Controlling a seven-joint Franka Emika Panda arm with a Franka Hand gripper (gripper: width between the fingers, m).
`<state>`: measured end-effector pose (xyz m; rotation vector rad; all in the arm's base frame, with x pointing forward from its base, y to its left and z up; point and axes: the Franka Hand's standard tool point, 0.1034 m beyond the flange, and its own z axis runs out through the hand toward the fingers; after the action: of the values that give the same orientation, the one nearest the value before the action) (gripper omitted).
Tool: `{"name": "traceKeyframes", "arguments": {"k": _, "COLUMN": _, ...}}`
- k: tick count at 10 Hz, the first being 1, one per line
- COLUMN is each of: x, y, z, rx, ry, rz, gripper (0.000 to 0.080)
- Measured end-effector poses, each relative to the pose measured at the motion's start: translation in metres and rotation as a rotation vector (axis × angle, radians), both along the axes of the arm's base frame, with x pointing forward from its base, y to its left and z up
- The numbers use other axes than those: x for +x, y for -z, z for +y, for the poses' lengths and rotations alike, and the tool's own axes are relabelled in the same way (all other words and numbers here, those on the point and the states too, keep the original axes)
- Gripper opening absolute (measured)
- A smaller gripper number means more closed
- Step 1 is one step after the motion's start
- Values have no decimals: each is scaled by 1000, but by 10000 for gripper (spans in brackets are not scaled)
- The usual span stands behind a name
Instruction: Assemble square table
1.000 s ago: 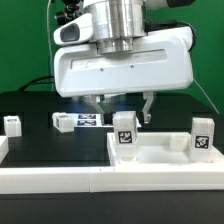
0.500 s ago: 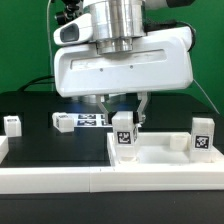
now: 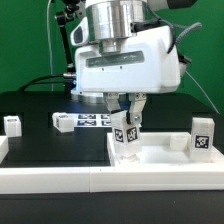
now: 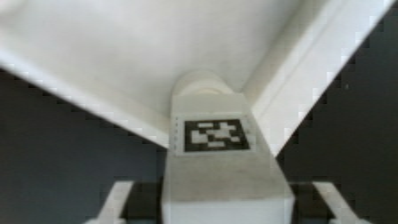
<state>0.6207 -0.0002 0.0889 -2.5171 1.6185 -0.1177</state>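
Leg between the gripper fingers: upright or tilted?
Tilted. In the exterior view the held leg leans sideways in the gripper, unlike the upright leg at the exterior view's right.

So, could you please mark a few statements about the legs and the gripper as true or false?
1. The gripper holds a short white block leg. True.
2. That leg stands upright. False: it is tilted.
3. A second white leg stands upright at the exterior view's right. True.
4. No leg stands at the exterior view's far left. False: a third white leg stands there on the black table.
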Motion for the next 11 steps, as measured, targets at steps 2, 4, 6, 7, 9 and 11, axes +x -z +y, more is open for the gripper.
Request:
{"name": "traceKeyframes", "arguments": {"k": 2, "x": -1, "y": 0, "z": 1, "rx": 39, "ry": 207, "rz": 15, "gripper": 290}}
{"name": "traceKeyframes", "arguments": {"k": 4, "x": -1, "y": 1, "z": 3, "rx": 74, "ry": 399, "rz": 33, "gripper": 290}}
{"name": "traceKeyframes", "arguments": {"k": 6, "x": -1, "y": 1, "z": 4, "rx": 107, "ry": 587, "rz": 50, "gripper": 290}}
{"name": "traceKeyframes", "arguments": {"k": 7, "x": 0, "y": 1, "z": 5, "rx": 117, "ry": 652, "rz": 56, "gripper": 290}}
{"name": "traceKeyframes", "arguments": {"k": 9, "x": 0, "y": 1, "z": 4, "rx": 141, "ry": 743, "rz": 63, "gripper": 290}}
{"name": "traceKeyframes", "arguments": {"k": 11, "x": 1, "y": 1, "z": 6, "rx": 164, "ry": 869, "rz": 71, "gripper": 290}}
